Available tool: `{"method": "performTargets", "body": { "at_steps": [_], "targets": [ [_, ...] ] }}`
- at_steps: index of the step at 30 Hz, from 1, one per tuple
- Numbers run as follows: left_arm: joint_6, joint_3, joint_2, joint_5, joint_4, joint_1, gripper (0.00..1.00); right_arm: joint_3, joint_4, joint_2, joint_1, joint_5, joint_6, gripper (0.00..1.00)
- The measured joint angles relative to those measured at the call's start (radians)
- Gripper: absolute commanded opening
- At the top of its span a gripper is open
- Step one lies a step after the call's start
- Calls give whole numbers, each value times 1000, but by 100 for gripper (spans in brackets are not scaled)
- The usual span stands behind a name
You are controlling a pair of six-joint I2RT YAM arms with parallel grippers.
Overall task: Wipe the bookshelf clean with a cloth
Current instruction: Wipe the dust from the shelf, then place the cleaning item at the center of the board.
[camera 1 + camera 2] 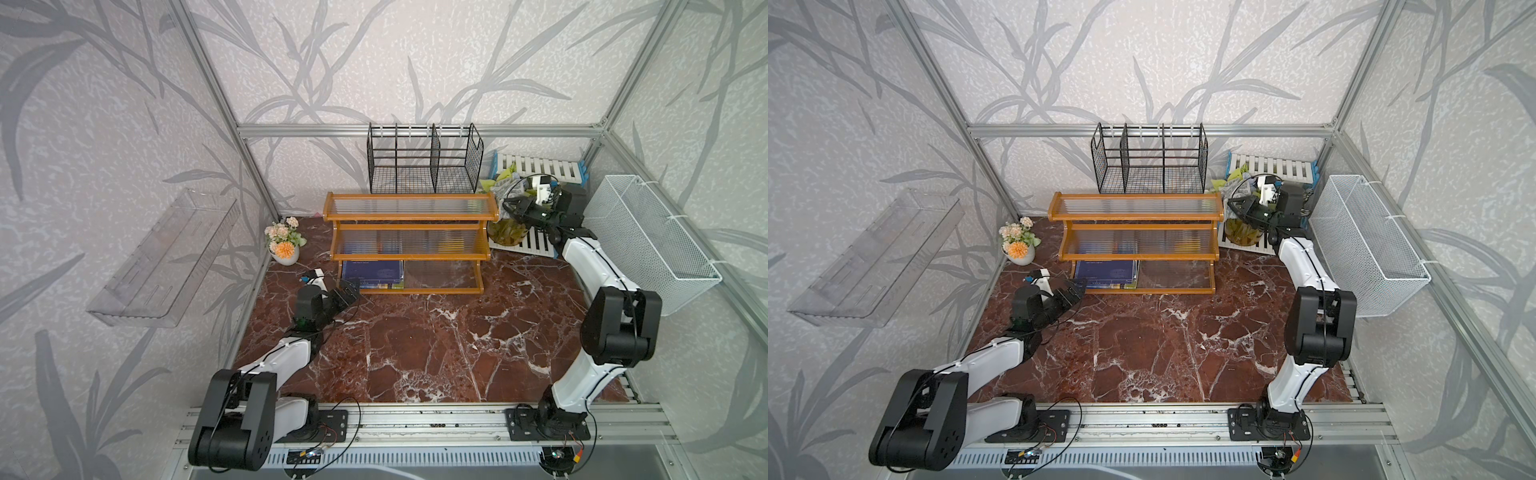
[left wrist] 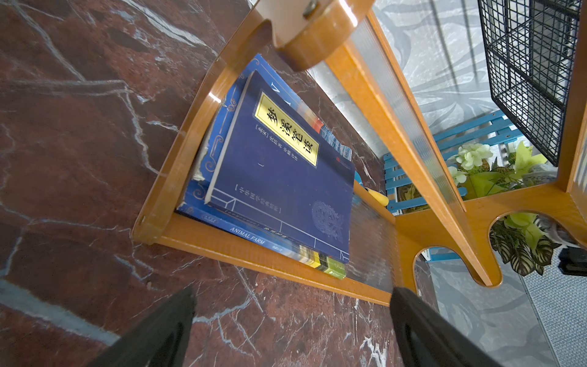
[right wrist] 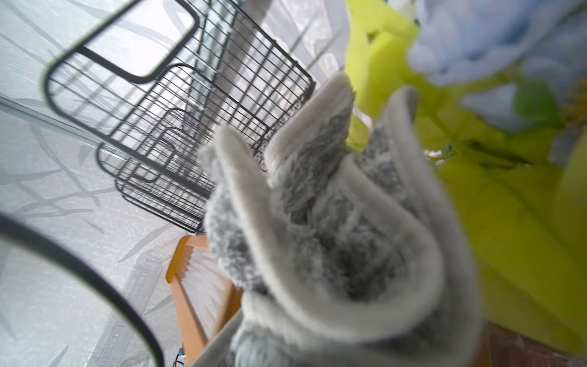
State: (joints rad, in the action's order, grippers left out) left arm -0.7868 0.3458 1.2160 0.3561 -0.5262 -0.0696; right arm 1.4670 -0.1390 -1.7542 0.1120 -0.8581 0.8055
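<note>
1. The bookshelf (image 1: pixel 409 217) stands at the back of the red-brown tabletop (image 1: pixel 415 345). It has an orange wood frame and three clear steps.
2. A pile of books (image 2: pixel 279 178) lies on the left half of the bottom step. The top book is dark blue with a yellow label.
3. The left end effector (image 1: pixel 351 289) is low, just in front of the left corner of the bottom step, near the books. In the left wrist view its two black fingers (image 2: pixel 178 317) are spread wide and hold nothing.
4. The right end effector (image 1: pixel 510 205) is up in the air, just beside the right end of the top step, over a green plant (image 1: pixel 505 232).
5. Its jaws are pressed together on the cloth (image 3: pixel 333 222). The cloth is grey and fluffy, and it sticks out in folds in front of the right wrist camera.
6. The cloth can also be made out in the top views. I cannot tell if it touches the bookshelf.
7. A black wire rack (image 1: pixel 424 166) stands behind the bookshelf.
8. A white wire basket (image 1: pixel 648 245) hangs on the right wall.
9. A small pot of flowers (image 1: pixel 284 243) sits left of the bookshelf, apart from it.
</note>
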Motion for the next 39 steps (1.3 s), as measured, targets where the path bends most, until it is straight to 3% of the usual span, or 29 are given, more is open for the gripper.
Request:
{"method": "performTargets", "body": {
  "at_steps": [12, 17, 21, 25, 28, 35, 39],
  "targets": [
    [0, 0, -8, 0, 0, 0, 100, -86, -113, 161, 19, -44, 128, 0],
    [0, 0, -50, 0, 19, 0, 100, -128, 28, 299, 33, -10, 50, 0],
    [9, 2, -111, -9, 66, -5, 100, -157, 199, 475, -9, 57, -92, 0],
    [23, 2, -192, -44, 132, -48, 100, -233, 330, 637, -127, 144, -220, 0],
    [32, 2, -279, -96, 200, -108, 100, -323, 415, 706, -278, 251, -290, 0],
    [33, -2, -455, -228, 325, -241, 99, -521, 461, 671, -630, 489, -320, 2],
    [27, -11, -505, -275, 365, -296, 99, -582, 408, 581, -774, 583, -291, 2]
  ]
}}
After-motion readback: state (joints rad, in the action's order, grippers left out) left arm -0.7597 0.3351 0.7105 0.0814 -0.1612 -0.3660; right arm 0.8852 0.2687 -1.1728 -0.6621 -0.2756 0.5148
